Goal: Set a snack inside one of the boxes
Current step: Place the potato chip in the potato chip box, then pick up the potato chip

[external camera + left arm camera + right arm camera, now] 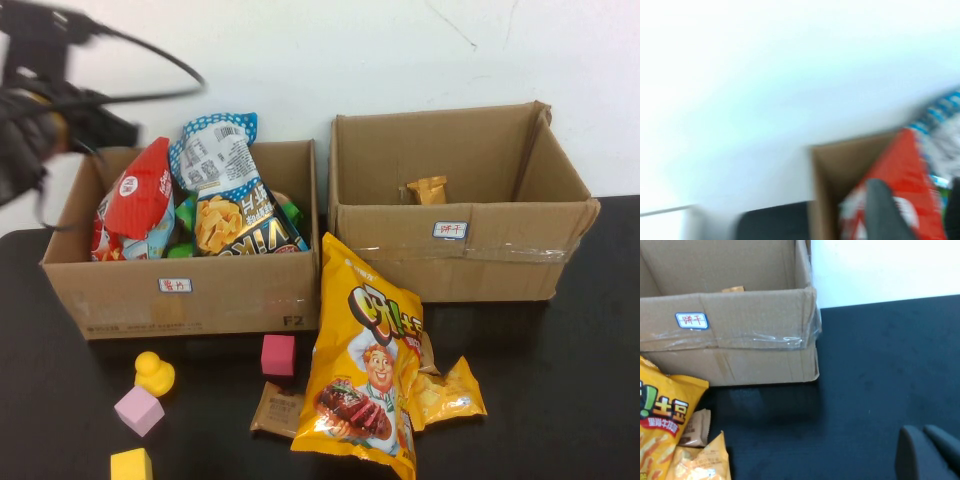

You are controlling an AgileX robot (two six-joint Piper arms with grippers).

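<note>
From my remote station I see a black, matte table top [590, 400] spanning the lower field, backed directly by a plain white wall [330, 50] bearing a few faint hairline cracks near its upper right, all evenly lit with soft shadows only.
</note>
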